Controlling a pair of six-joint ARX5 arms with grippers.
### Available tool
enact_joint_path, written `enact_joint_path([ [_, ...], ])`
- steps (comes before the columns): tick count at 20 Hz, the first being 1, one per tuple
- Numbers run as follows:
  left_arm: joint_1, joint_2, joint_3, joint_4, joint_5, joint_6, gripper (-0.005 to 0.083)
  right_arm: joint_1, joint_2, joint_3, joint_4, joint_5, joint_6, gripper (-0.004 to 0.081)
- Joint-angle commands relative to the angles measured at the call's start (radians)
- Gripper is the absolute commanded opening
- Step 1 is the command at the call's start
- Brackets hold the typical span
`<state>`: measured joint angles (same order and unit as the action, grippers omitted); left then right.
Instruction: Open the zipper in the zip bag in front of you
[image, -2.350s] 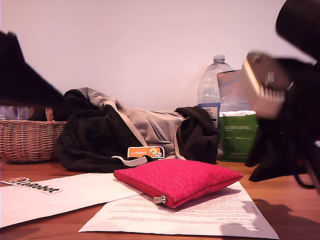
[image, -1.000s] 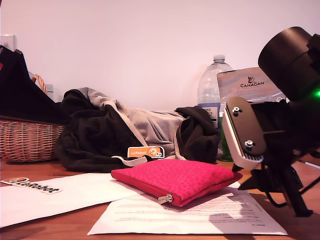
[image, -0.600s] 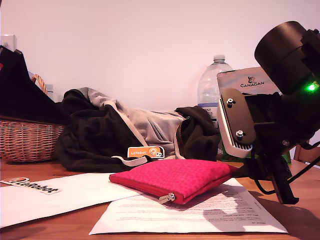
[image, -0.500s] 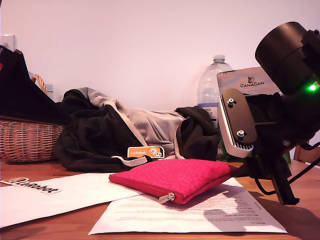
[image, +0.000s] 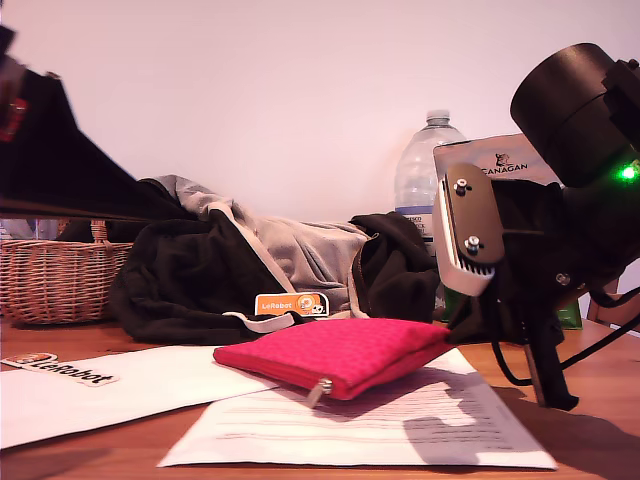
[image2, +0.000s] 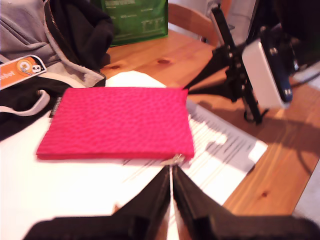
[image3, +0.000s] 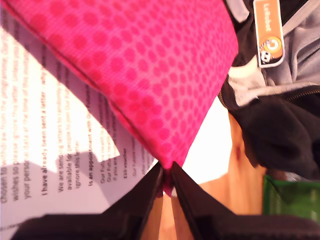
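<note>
The pink-red dotted zip bag (image: 330, 352) lies on printed paper, with its corner at the exterior view's right lifted off the sheet. My second gripper (image3: 165, 181) is shut on that corner of the zip bag (image3: 140, 65); in the exterior view it (image: 452, 332) stands at the right. The zipper (image2: 115, 156) runs along the bag's near edge, and its silver pull tab (image2: 176, 159) (image: 321, 389) hangs at the end. My first gripper (image2: 171, 172) is shut, its tips just short of the pull tab. The first arm (image: 60, 150) is a dark shape at the exterior view's upper left.
Printed sheets (image: 400, 430) cover the wooden table (image: 600, 400). Behind the bag lie a dark clothing pile (image: 250, 270), a wicker basket (image: 55, 280), a water bottle (image: 425, 170) and a Canagan food bag (image: 500, 165).
The second gripper has closed on the bag's corner and lifted it, shifting the bag and the paper toward the exterior view's left. The first arm's dark shape has swung further into view.
</note>
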<state>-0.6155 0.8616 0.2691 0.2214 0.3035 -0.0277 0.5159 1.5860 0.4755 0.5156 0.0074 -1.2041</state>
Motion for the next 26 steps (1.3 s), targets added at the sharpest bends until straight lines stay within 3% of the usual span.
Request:
enact_joint_path([
  [1,-0.005,0.048,-0.012,0.044,0.017,-0.027,-0.0019,-0.002,0.003,0.011,0.016,-0.047,0.04,-0.0013],
  [8,-0.01,0.272,-0.012,0.173,0.029,-0.028,-0.0007,-0.036,-0.007,0.042,-0.001,-0.14,0.192,-0.0013],
  [12,-0.026,0.433,-0.01,0.345,0.028,0.034,0.0144,-0.042,-0.009,0.067,-0.012,-0.166,0.227,-0.0012],
  [16,-0.067,0.599,0.037,0.449,0.024,0.059,0.0169,-0.042,-0.009,0.087,-0.044,-0.174,0.24,-0.0013],
  [20,-0.087,0.727,0.132,0.46,-0.049,0.062,0.0288,-0.042,-0.013,0.089,-0.062,-0.178,0.24,-0.0013],
  [26,-0.087,0.833,0.222,0.412,-0.05,0.062,0.0291,-0.041,-0.021,0.089,-0.061,-0.182,0.24,-0.0013],
])
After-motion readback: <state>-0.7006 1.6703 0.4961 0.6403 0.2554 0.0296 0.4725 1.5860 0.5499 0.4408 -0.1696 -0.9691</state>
